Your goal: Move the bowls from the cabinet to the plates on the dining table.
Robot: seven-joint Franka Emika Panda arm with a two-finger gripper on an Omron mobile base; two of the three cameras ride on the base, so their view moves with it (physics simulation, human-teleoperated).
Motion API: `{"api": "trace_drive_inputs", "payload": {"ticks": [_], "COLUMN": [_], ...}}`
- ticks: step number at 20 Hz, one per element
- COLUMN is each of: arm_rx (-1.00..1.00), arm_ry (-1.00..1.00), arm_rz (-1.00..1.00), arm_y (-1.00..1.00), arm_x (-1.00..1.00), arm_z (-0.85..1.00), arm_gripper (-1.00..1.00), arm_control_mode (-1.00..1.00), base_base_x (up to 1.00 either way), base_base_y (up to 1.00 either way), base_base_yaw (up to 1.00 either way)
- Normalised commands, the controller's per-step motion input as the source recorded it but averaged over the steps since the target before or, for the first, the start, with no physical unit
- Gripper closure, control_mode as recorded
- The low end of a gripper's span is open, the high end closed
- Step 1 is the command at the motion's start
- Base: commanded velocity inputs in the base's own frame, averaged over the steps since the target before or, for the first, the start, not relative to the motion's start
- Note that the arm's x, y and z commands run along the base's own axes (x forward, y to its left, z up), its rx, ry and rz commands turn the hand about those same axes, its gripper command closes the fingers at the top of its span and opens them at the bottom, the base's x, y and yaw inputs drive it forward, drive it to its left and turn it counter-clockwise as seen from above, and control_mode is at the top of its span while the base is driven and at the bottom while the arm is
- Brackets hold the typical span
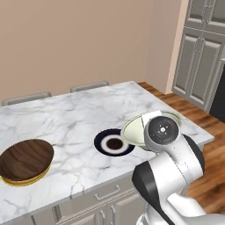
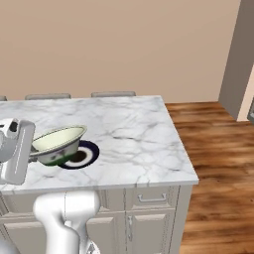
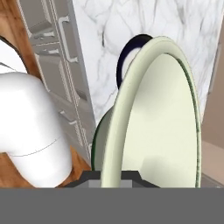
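My gripper (image 3: 116, 177) is shut on the rim of the pale green-cream bowl (image 2: 57, 141), holding it tilted just above the dining table (image 1: 74, 114). The bowl (image 1: 136, 129) hangs over the right part of the white plate with the dark rim (image 1: 100, 143), which lies near the table's front edge. In the hand view the bowl (image 3: 162, 118) stands on edge close to the camera, with the dark plate rim (image 3: 127, 52) behind it. At the table's front left, the dark brown wooden bowl (image 1: 26, 159) rests on the yellow plate (image 1: 17, 181).
Two chair backs (image 1: 90, 85) stand along the table's far side. Drawer fronts (image 2: 149, 198) run under the near edge. Wooden floor (image 2: 218, 163) lies to the right, and tall grey panelled cabinet doors (image 1: 200, 57) stand at the far right.
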Motion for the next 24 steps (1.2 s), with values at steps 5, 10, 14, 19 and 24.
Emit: {"api": "trace_drive_inputs", "payload": {"ticks": [5,10,14,19,24], "arm_rx": [0.01,0.00,0.00,0.00,0.10], "arm_ry": [-0.05,-0.04,-0.02,-0.03,-0.01], "arm_rz": [0.02,0.04,0.09,0.09,0.09], "arm_y": [0.00,0.00,0.00,0.00,0.00], "arm_x": [0.03,0.26,0.49,0.31,0.18], "arm_z": [-0.08,-0.12,-0.29,-0.35,-0.51], "arm_gripper": [1.00,1.00,1.00,1.00,1.00], "arm_control_mode": [-1.00,-1.00,-1.00,-1.00,-1.00], "base_base_x": [0.00,0.00,0.00,0.00,0.00], "base_base_y": [0.00,0.00,0.00,0.00,0.00], "base_base_yaw": [0.00,0.00,0.00,0.00,0.00]}}
